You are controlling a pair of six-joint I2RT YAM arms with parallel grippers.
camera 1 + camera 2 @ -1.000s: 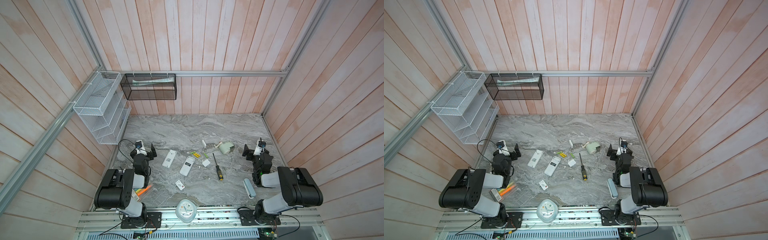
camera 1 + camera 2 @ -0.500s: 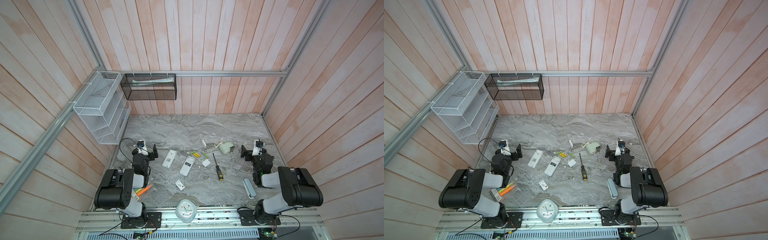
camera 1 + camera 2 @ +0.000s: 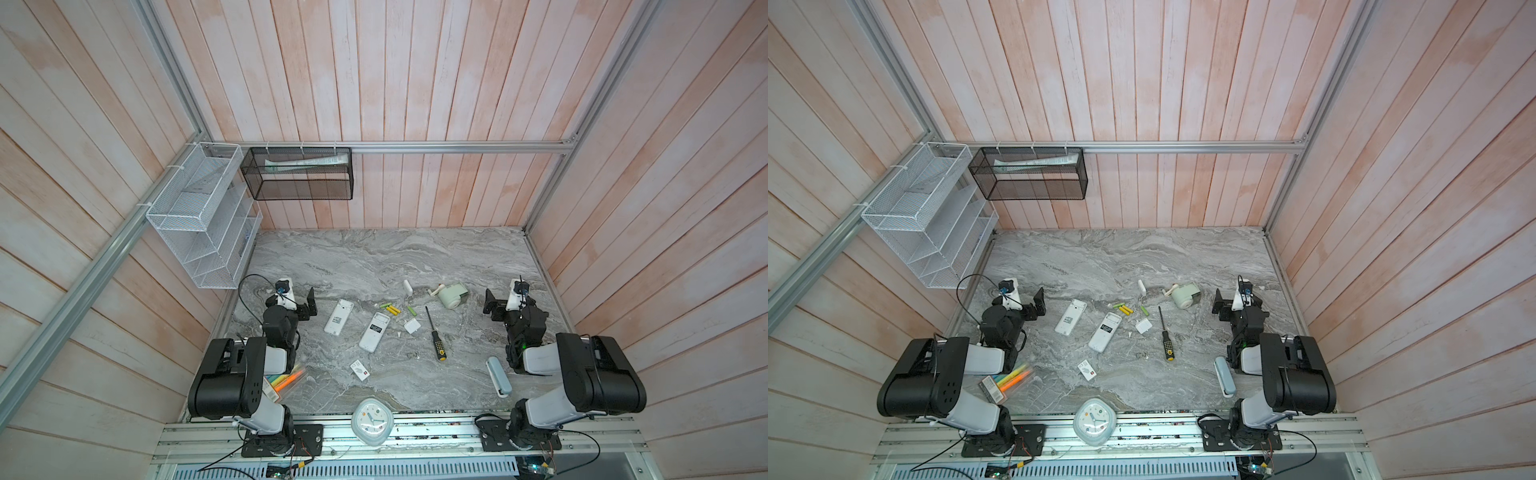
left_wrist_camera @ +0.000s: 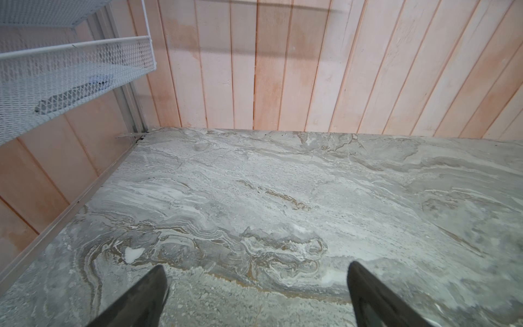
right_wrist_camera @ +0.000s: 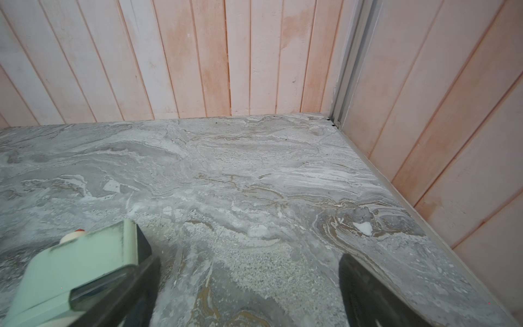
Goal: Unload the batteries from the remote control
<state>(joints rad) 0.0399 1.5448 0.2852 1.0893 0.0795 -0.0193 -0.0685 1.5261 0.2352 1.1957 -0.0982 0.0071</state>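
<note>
Lime-green and yellow batteries lie loose on the tabletop just beside the white remote control, unmoved this past second, while your left tool and right tool, both released and empty, merely drift at the sides, so unloading looks done.

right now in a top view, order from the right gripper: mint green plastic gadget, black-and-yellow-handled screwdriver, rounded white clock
From the right gripper:
1. mint green gadget, close beside it
2. black-and-yellow-handled screwdriver, table middle
3. rounded white clock, front edge
</note>
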